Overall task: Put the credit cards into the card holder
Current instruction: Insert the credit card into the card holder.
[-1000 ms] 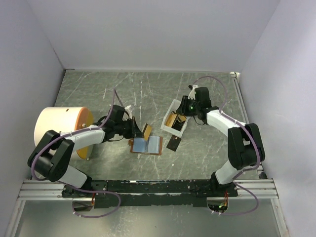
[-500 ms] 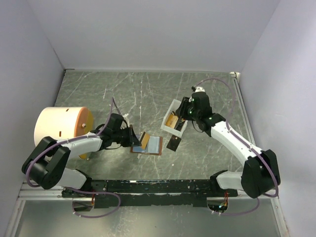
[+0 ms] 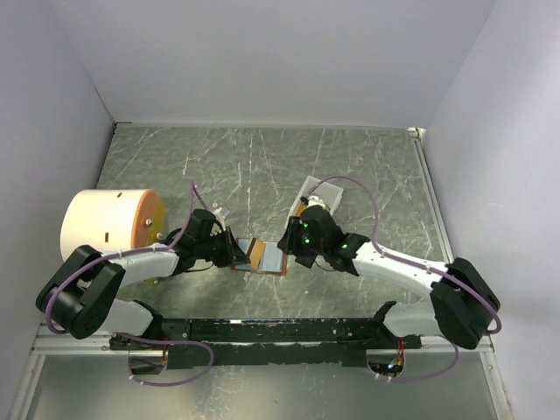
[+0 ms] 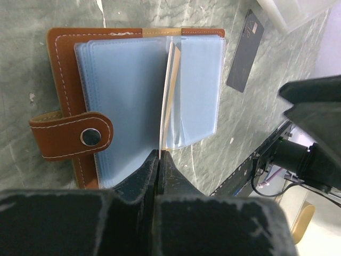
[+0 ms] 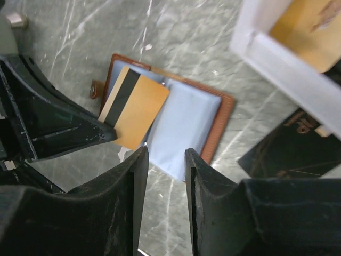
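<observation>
Three cards show across the views, and only one is anywhere near a pocket.

From above, the left gripper [image 3: 238, 252] is clenched on an orange card [image 3: 257, 254], standing it on edge over the open card holder [image 3: 273, 262] at about six o'clock on the table [image 3: 262, 166]. The right gripper [image 3: 293, 241] hangs close at the holder's three o'clock side. With two arms crowded over one small wallet, a clash could knock the card askew.

At the left wrist, the fingers [image 4: 145, 172] pinch the card's near edge. The card [image 4: 169, 96] points toward twelve o'clock along the fold between the blue sleeves [image 4: 122, 90]. Whether its tip has entered a sleeve I cannot tell. Nothing pins the leather [image 4: 58, 53], so I judge a push could slide the holder away or buckle the soft plastic instead of seating the card. A dark card [image 4: 245, 50] lies on the table at one o'clock.

At the right wrist, the jaws stand apart and empty above the holder's near edge. A white tray [image 5: 266, 53] at one o'clock holds a tan card [image 5: 309, 26]. If this gripper presses down on the sleeve mouth, it could shut the pocket.
</observation>
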Robot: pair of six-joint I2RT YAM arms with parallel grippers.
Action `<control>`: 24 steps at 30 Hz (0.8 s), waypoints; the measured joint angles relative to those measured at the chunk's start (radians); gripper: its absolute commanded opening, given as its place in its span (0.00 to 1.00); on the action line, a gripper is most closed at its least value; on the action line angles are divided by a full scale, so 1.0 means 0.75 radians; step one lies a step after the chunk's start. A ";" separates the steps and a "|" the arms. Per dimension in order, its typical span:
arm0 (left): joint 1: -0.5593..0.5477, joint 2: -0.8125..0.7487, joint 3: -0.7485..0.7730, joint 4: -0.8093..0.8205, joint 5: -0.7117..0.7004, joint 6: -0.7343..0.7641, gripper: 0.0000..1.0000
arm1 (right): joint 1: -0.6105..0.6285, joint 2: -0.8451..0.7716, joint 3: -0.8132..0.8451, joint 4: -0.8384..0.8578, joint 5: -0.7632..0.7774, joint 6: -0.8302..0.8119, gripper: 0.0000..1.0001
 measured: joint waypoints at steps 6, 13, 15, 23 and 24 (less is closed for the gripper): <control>-0.006 0.000 -0.025 0.043 -0.001 -0.058 0.07 | 0.133 0.176 0.001 0.087 0.048 0.073 0.31; -0.010 -0.009 -0.055 0.071 -0.001 -0.114 0.07 | 0.170 0.307 0.016 0.070 0.153 0.102 0.31; -0.011 -0.010 -0.055 0.072 -0.001 -0.122 0.07 | 0.170 0.310 0.016 0.070 0.166 0.106 0.31; -0.016 -0.010 -0.075 0.129 -0.001 -0.169 0.07 | 0.171 0.335 0.015 0.078 0.183 0.143 0.30; -0.016 -0.010 -0.077 0.135 -0.001 -0.174 0.07 | 0.171 0.335 0.012 0.085 0.183 0.148 0.29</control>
